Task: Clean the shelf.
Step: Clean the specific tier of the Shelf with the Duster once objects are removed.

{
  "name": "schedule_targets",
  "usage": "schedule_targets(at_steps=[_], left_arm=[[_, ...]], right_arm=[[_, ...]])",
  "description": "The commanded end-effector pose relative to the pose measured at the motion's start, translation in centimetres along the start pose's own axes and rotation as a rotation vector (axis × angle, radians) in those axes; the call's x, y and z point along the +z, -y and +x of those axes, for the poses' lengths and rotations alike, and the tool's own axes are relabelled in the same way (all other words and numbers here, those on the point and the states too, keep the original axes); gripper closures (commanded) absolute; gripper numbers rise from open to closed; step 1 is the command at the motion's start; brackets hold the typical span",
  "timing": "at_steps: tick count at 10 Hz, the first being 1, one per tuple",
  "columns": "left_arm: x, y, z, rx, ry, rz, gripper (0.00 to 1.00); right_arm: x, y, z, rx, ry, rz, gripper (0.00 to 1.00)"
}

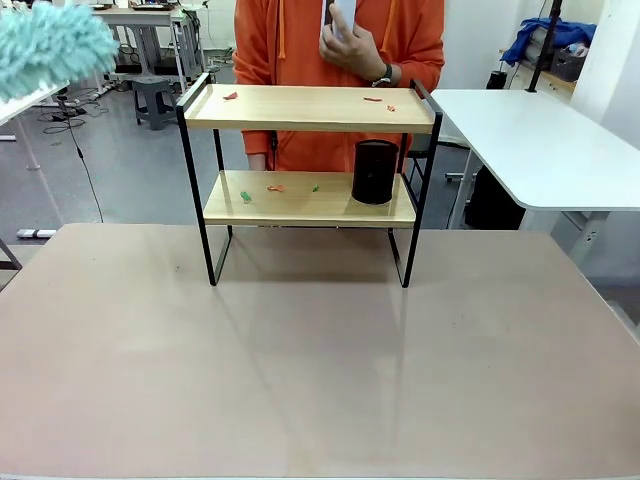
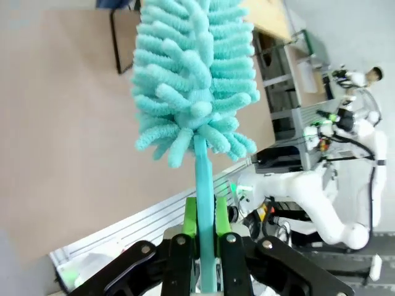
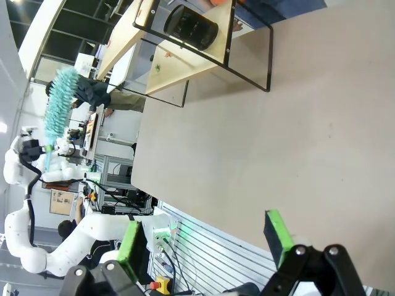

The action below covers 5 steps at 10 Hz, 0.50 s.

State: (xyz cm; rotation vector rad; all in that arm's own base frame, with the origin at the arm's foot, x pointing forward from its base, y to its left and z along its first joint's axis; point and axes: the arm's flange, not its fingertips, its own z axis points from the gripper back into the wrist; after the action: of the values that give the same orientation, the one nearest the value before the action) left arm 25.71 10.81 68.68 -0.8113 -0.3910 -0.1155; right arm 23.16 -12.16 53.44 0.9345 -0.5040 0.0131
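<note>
The shelf (image 1: 310, 108) stands at the far middle of the beige table, two wooden boards in a black frame. Small red and green scraps (image 1: 275, 188) lie on both boards, and a black cylinder (image 1: 375, 171) stands on the lower board at the right. A teal fluffy duster (image 1: 50, 45) hangs at the upper left, above and left of the shelf. My left gripper (image 2: 205, 225) is shut on the duster's handle (image 2: 203, 185). My right gripper (image 3: 207, 237) is open and empty over the table's near edge; the shelf (image 3: 185, 61) and duster (image 3: 60, 108) lie far ahead of it.
A person in an orange hoodie (image 1: 340, 60) stands behind the shelf, one hand holding a white object at chest height. A white table (image 1: 540, 140) sits at the right. Bare beige tabletop (image 1: 320, 370) spreads in front of the shelf.
</note>
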Motion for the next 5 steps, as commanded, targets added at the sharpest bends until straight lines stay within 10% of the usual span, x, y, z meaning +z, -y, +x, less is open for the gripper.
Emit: schedule_targets(at_steps=[1, 5], left_arm=[[-2.2, 3.1, 4.7, -0.012, -0.013, 0.076, 0.88], [-1.1, 2.7, 2.5, -0.021, -0.005, 0.036, 0.88]], right_arm=[[0.0, 0.0, 0.2, 0.023, 0.008, 0.016, 0.0], [0.0, 0.0, 0.2, 0.023, 0.008, 0.016, 0.0]])
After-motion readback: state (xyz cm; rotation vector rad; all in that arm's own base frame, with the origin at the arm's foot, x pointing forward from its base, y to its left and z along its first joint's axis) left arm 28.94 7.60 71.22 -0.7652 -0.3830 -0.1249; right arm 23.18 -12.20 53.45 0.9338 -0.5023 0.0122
